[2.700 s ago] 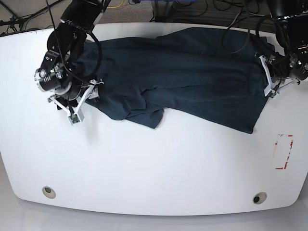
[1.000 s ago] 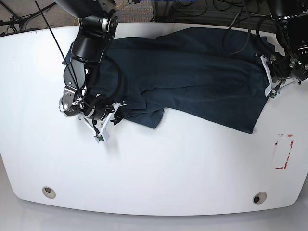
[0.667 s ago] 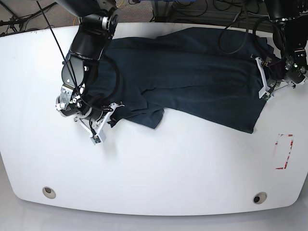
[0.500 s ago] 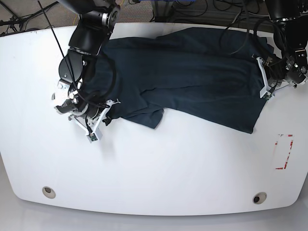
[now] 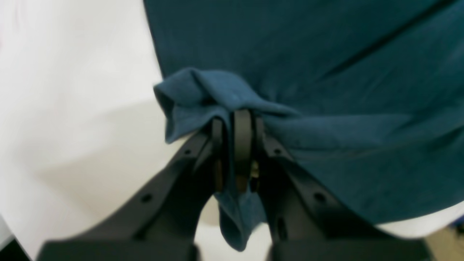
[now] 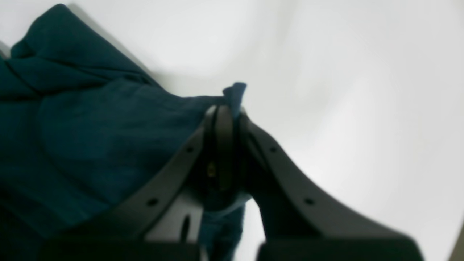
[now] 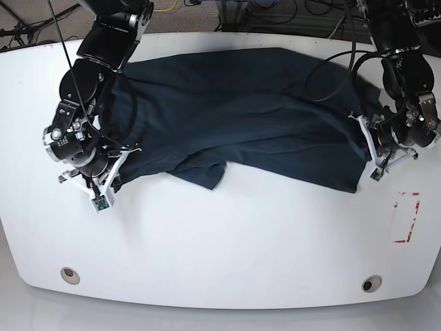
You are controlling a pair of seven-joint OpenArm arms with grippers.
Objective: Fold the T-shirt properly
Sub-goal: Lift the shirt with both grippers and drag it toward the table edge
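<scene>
The dark navy T-shirt (image 7: 262, 117) lies spread and wrinkled across the far half of the white table (image 7: 227, 241). At the base view's right, my left gripper (image 7: 376, 165) is shut on the shirt's right edge. The left wrist view shows its jaws (image 5: 237, 121) pinching a bunched fold of the T-shirt (image 5: 326, 54), with a flap hanging below. At the base view's left, my right gripper (image 7: 102, 187) is shut on the shirt's left edge. In the right wrist view, its jaws (image 6: 224, 114) clamp a corner of the T-shirt (image 6: 72, 127), just above the table.
A red-marked rectangle (image 7: 406, 217) sits near the table's right edge. Two round holes (image 7: 69, 274) (image 7: 371, 283) lie near the front edge. Cables trail over the floor behind the table's far edge.
My right gripper has moved left and toward the front, drawing the shirt's left edge out. My left gripper has come forward with the right edge. The shirt now lies more stretched.
</scene>
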